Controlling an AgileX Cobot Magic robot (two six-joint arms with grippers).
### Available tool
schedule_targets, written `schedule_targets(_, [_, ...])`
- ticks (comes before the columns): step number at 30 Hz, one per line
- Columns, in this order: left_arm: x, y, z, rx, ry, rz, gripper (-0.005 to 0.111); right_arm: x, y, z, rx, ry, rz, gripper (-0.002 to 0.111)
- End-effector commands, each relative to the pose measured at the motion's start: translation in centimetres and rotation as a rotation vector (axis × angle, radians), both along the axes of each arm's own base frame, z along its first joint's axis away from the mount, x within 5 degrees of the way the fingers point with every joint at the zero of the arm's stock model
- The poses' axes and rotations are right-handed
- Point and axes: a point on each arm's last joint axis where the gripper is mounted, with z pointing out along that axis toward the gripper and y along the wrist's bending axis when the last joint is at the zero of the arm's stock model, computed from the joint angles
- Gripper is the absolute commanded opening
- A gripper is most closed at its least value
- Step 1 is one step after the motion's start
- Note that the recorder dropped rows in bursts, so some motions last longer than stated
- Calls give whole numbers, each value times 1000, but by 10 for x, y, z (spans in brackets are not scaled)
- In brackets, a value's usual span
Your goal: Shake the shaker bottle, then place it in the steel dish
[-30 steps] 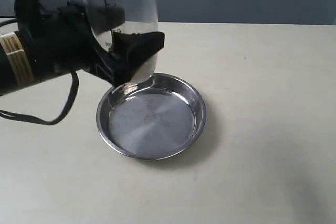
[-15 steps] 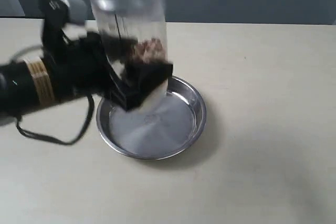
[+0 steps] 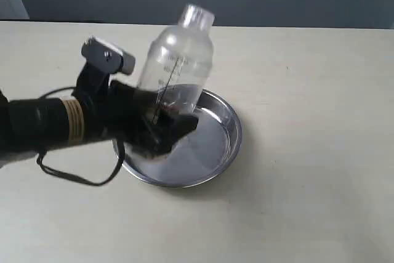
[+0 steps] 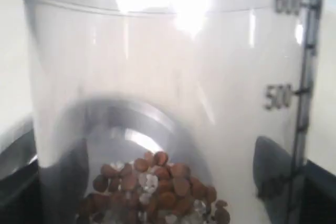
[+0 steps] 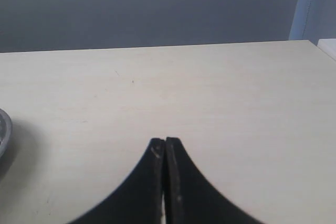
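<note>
The table [image 3: 308, 170] under my arms is a pale cream, matte surface with faint grain. The steel dish [image 3: 229, 129] stands directly on it near the middle, flat on its bottom. A thin black cable [image 3: 68, 175] loops low on the left side; I cannot tell if it touches. A small dark speck [image 3: 287, 69] marks the surface.

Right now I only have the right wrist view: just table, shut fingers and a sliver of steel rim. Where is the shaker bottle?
Observer: The left gripper is shut on the shaker bottle, holding it tilted over the left side of the steel dish.
Operator: Is its base down in the dish?
Observer: It is low over the dish, but the gripper hides the base, so I cannot tell if it touches.
Operator: What's inside?
Observer: The left wrist view shows brown granules heaped at the bottom.
</note>
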Motion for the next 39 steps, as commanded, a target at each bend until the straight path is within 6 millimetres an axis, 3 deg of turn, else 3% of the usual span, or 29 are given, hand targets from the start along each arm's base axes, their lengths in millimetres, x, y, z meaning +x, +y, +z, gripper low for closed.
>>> schedule_targets(1, [-2, -5, 43, -118, -151, -32, 0, 0, 0, 1, -2, -15, 3, -1])
schedule_targets(3, [-1, -5, -6, -68, 9, -22, 0, 0, 0, 1, -2, -15, 3, -1])
schedule_targets(4, [-3, -9, -14, -109, 15, -55, 0, 0, 0, 1, -2, -15, 3, -1])
schedule_targets(5, [-4, -13, -7, -176, -27, -91, 0, 0, 0, 1, -2, -15, 3, -1])
schedule_targets(7, [-6, -16, 27, -342, -204, -143, 0, 0, 0, 1, -2, -15, 3, -1])
schedule_targets(9, [6, -2, 41, -245, -307, 28, 0, 0, 0, 1, -2, -15, 3, -1])
schedule_targets(10, [20, 18, 37, -160, -284, 261, 0, 0, 0, 1, -2, -15, 3, -1])
schedule_targets(11, [24, 26, 33, -153, -260, 345, 0, 0, 0, 1, -2, -15, 3, -1])
schedule_targets(14, [1, -8, 27, -41, -302, -35, 0, 0, 0, 1, -2, -15, 3, -1])
schedule_targets(15, [-3, -13, 27, -23, -313, -81, 0, 0, 0, 1, -2, -15, 3, -1])
schedule_targets(16, [-1, -11, 24, -7, -289, -40, 0, 0, 0, 1, -2, -15, 3, -1])
schedule_targets(18, [18, 11, 16, -58, -172, 282, 0, 0, 0, 1, -2, -15, 3, -1])
schedule_targets(19, [21, 13, 10, -89, -128, 360, 0, 0, 0, 1, -2, -15, 3, -1])
schedule_targets(22, [-9, -27, 6, 106, -252, -117, 0, 0, 0, 1, -2, -15, 3, -1])
schedule_targets(23, [-11, -31, 4, 112, -246, -138, 0, 0, 0, 1, -2, -15, 3, -1])
schedule_targets(26, [17, 0, -8, -47, -43, 366, 0, 0, 0, 1, -2, -15, 3, -1])
schedule_targets(27, [19, 3, -12, -94, 7, 456, 0, 0, 0, 1, -2, -15, 3, -1])
schedule_targets(28, [14, -6, -13, -40, -14, 355, 0, 0, 0, 1, -2, -15, 3, -1])
schedule_targets(30, [-8, -33, -12, 160, -173, -45, 0, 0, 0, 1, -2, -15, 3, -1])
schedule_targets(31, [-11, -36, -11, 153, -178, -63, 0, 0, 0, 1, -2, -15, 3, -1])
schedule_targets(32, [-5, -31, -12, 99, -136, 39, 0, 0, 0, 1, -2, -15, 3, -1])
schedule_targets(33, [7, -17, -14, -18, -58, 266, 0, 0, 0, 1, -2, -15, 3, -1])
schedule_targets(34, [12, -9, -16, -88, -13, 389, 0, 0, 0, 1, -2, -15, 3, -1])
schedule_targets(35, [11, -11, -15, -93, -16, 385, 0, 0, 0, 1, -2, -15, 3, -1])
schedule_targets(37, [-10, -38, -9, 88, -198, -9, 0, 0, 0, 1, -2, -15, 3, -1])
schedule_targets(38, [-17, -45, -7, 128, -255, -123, 0, 0, 0, 1, -2, -15, 3, -1])
schedule_targets(39, [-13, -42, -5, 90, -241, -63, 0, 0, 0, 1, -2, -15, 3, -1])
